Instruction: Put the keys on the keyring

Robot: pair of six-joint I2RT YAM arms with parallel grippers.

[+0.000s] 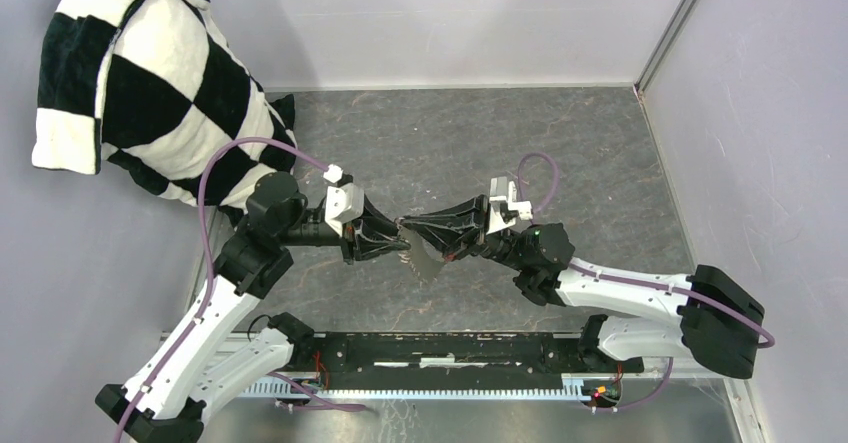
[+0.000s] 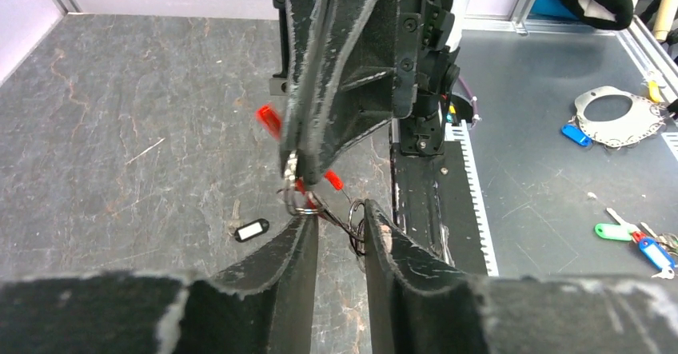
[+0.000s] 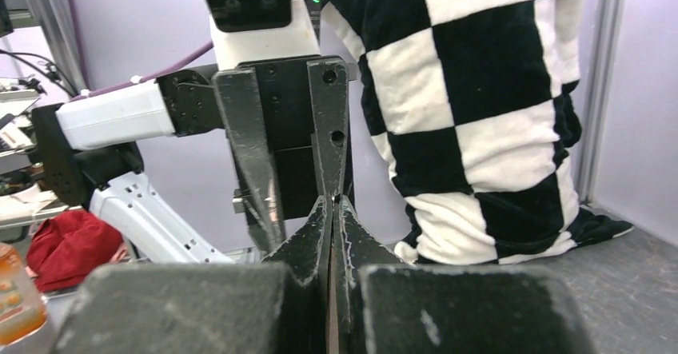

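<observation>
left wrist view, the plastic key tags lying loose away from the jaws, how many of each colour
black tag, white label: 1
blue tags: 2
green tag: 1
total: 4
The red bit next to the green tag is too small to identify, so it is not counted.

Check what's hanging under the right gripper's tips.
The keyring and red pieces dangle under the right gripper; its shut fingers hide where it's pinched.
</observation>
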